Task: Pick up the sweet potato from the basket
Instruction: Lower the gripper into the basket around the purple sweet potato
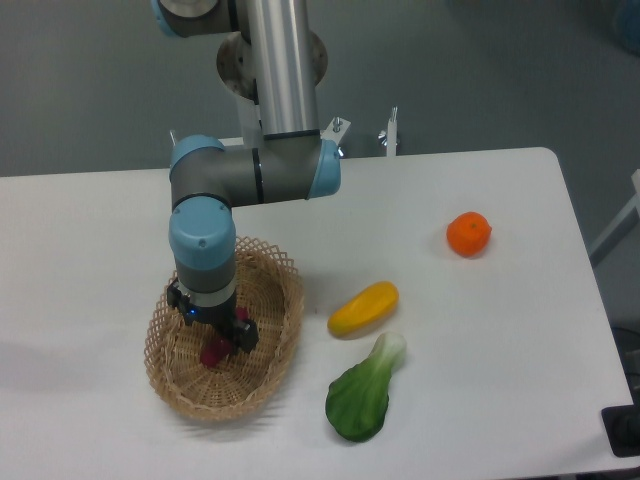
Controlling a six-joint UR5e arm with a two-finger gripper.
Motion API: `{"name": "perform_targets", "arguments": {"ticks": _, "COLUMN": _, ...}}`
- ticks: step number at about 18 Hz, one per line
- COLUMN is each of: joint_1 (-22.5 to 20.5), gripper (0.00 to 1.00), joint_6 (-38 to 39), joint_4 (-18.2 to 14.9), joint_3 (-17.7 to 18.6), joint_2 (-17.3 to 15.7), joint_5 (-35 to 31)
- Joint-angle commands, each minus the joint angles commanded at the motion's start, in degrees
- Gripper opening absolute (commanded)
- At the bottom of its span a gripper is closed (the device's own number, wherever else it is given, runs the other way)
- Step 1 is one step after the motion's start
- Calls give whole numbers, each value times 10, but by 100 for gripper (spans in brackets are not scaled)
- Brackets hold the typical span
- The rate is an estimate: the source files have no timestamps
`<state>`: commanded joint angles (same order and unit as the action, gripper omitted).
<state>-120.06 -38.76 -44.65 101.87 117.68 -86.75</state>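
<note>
Gripper (213, 334) low inside the basket (275, 362), over one sweet potato (214, 351).
Finger grip can't be made out; rim rings it closely.

1. The gripper (212, 330) is down inside the basket (275, 375), whose looped rim rings it on all sides; the way out is upward.
2. The sweet potato (214, 351) lies right under the gripper, mostly hidden.
3. The arm's elbow (250, 175) blocks the space above the basket's far edge.
4. Right of the basket, the yellow vegetable (363, 308) and the leafy green (362, 395) stand close together.
5. The orange (468, 234) sits well apart, with bare table (90, 240) around it.
</note>
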Motion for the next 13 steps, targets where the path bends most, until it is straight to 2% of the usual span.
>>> {"name": "perform_targets", "arguments": {"ticks": 3, "joint_1": 0, "gripper": 45, "joint_6": -3, "joint_4": 1, "joint_3": -1, "joint_2": -2, "joint_5": 0}}
{"name": "perform_targets", "arguments": {"ticks": 5, "joint_1": 0, "gripper": 28, "joint_6": -6, "joint_4": 1, "joint_3": -3, "joint_2": -3, "joint_5": -1}}
{"name": "perform_targets", "arguments": {"ticks": 6, "joint_1": 0, "gripper": 24, "joint_6": -6, "joint_4": 1, "joint_3": -4, "joint_2": -3, "joint_5": -1}}
{"name": "perform_targets", "arguments": {"ticks": 11, "joint_1": -1, "gripper": 18, "joint_6": -13, "joint_4": 1, "joint_3": -14, "joint_2": -10, "joint_5": -1}}
{"name": "perform_targets", "arguments": {"ticks": 13, "joint_1": -6, "gripper": 17, "joint_6": -34, "joint_4": -2, "joint_3": -25, "joint_2": -26, "joint_5": -2}}
